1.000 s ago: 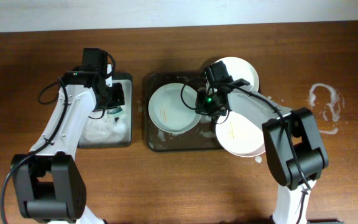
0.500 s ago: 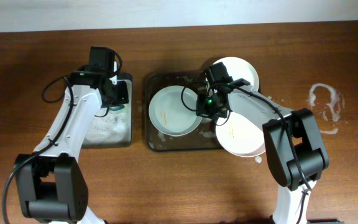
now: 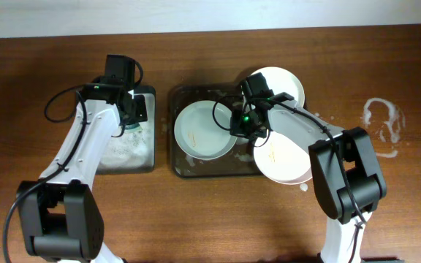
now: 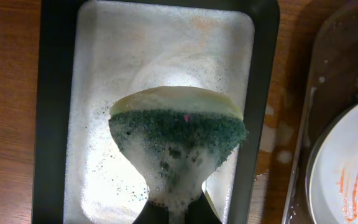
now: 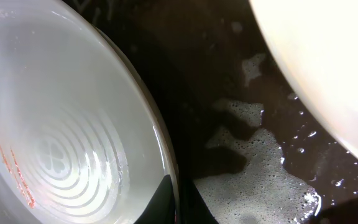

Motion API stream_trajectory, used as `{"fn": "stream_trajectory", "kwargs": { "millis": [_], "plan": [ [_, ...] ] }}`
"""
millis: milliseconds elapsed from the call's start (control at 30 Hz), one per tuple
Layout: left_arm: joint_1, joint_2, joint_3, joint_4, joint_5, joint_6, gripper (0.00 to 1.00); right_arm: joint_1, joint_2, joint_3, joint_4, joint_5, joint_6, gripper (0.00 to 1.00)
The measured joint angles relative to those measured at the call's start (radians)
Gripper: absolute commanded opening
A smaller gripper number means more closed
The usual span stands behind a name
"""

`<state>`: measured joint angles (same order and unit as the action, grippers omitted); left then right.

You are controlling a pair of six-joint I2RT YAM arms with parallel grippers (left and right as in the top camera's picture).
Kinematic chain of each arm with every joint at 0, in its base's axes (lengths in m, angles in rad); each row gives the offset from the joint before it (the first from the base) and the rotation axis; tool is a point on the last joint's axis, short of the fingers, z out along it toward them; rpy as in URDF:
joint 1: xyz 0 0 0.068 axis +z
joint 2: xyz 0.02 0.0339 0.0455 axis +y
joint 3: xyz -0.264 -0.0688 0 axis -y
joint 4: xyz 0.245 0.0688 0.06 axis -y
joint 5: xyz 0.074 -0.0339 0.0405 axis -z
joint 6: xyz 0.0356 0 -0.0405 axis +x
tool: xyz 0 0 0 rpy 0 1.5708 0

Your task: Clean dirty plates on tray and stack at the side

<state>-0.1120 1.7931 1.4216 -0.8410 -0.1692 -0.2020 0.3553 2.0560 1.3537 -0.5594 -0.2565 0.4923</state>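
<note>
Three pale plates show overhead. One plate [image 3: 205,130] with orange streaks lies in the dark brown tray [image 3: 196,169]; my right gripper [image 3: 237,123] is shut on its right rim. In the right wrist view the fingers [image 5: 178,202] pinch that plate's [image 5: 61,124] edge over foamy tray floor [image 5: 253,186]. Another plate [image 3: 280,82] lies at the tray's back right, a third plate [image 3: 287,161] at its front right. My left gripper [image 3: 134,111] is shut on the green sponge [image 4: 178,134], foamy, above the black tray [image 4: 55,124].
The narrow black tray [image 3: 126,157] holds white suds left of the brown tray. A patch of foam [image 3: 382,124] lies on the wooden table at the right. The streaked plate's edge shows in the left wrist view [image 4: 347,174].
My left gripper has moved toward the back of the black tray with the sponge. The right gripper and the plates have not moved.
</note>
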Motion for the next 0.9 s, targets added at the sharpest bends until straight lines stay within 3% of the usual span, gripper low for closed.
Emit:
{"fn": "stream_trajectory", "kwargs": {
  "millis": [133, 267, 433, 600, 900],
  "plan": [
    [0.0, 0.0, 0.0, 0.0, 0.02, 0.0, 0.01, 0.0, 0.0, 0.0, 0.001, 0.0, -0.001, 0.04],
    [-0.014, 0.0, 0.0, 0.015, 0.143, 0.0, 0.01, 0.0, 0.0, 0.0, 0.003, 0.0, -0.002, 0.04],
    [-0.122, 0.0, 0.0, 0.076, 0.266, -0.01, 0.01, 0.0, 0.0, 0.0, 0.003, 0.0, -0.003, 0.04],
    [-0.241, 0.035, 0.005, 0.139, 0.294, -0.057, 0.01, 0.0, 0.0, 0.0, 0.003, 0.0, -0.003, 0.04],
    [-0.306, 0.234, 0.006, 0.203, 0.293, -0.141, 0.01, 0.0, 0.0, -0.002, 0.009, 0.0, -0.003, 0.04]
  ]
}}
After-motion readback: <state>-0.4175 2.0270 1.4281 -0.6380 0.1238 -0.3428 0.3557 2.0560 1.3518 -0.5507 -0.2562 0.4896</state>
